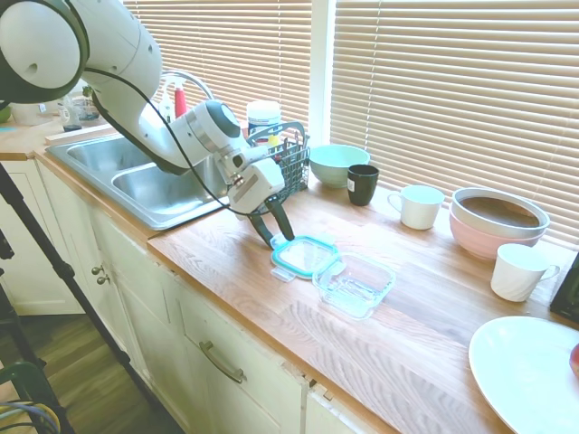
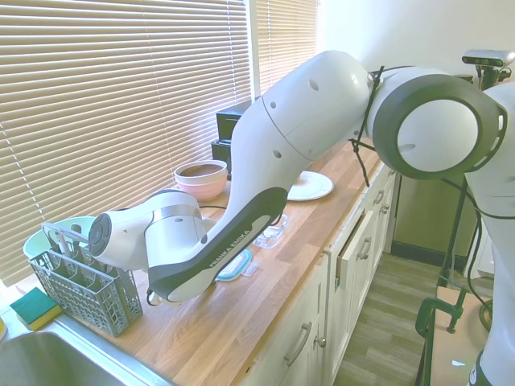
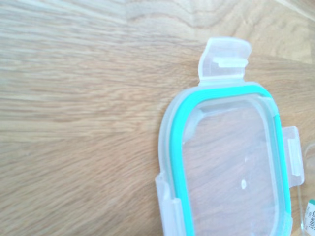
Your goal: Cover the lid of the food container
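White plate (image 1: 520, 375) sits nearest the camera at the counter's front corner, well apart from the food container (image 1: 354, 284). Food container: clear, open-topped, on the wooden counter (image 1: 407, 334) near its front edge. The lid (image 1: 305, 255) lies flat on the counter just beside the container on the sink side, edges about touching; can't tell if they overlap. Wrist view shows the lid (image 3: 231, 162) up close, teal rim, clear snap tabs, wood grain through it. Gripper (image 1: 272, 231) is at the lid's far-sink corner, dark fingers spread apart and pointing down, tips at or just above the lid's edge, nothing held. Beyond the container: sink (image 1: 149, 181) past the gripper, grey cutlery rack (image 1: 291, 163) behind the arm, mint-green bowl (image 1: 338, 165) and black cup (image 1: 363, 184) next to the rack. White mug (image 1: 418, 206) straight behind the container, pink bowl (image 1: 498, 221) and second white mug (image 1: 520, 271) further along toward the plate side. Blinds (image 1: 452, 81) behind everything.
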You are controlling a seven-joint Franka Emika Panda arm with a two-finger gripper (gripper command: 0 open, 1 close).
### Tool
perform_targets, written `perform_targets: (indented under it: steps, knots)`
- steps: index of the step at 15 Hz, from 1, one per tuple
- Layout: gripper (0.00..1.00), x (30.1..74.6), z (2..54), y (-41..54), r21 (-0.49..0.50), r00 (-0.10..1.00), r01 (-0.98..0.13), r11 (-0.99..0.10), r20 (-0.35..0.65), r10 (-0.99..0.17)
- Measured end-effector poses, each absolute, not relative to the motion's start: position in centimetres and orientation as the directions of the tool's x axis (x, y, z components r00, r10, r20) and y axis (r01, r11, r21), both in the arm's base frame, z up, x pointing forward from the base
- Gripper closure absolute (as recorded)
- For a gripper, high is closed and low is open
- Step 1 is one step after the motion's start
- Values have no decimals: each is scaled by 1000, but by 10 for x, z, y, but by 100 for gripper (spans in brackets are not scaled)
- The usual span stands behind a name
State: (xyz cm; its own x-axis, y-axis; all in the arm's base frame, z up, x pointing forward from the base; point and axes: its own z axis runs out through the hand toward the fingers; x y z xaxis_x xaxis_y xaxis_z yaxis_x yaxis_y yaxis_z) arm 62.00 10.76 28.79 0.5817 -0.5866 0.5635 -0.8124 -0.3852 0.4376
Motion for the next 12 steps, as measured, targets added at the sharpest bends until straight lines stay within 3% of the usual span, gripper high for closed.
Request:
perform_targets:
  steps: [12]
  knots:
    - [100, 625, 276, 96, 431, 581, -813, -392, 555, -595]
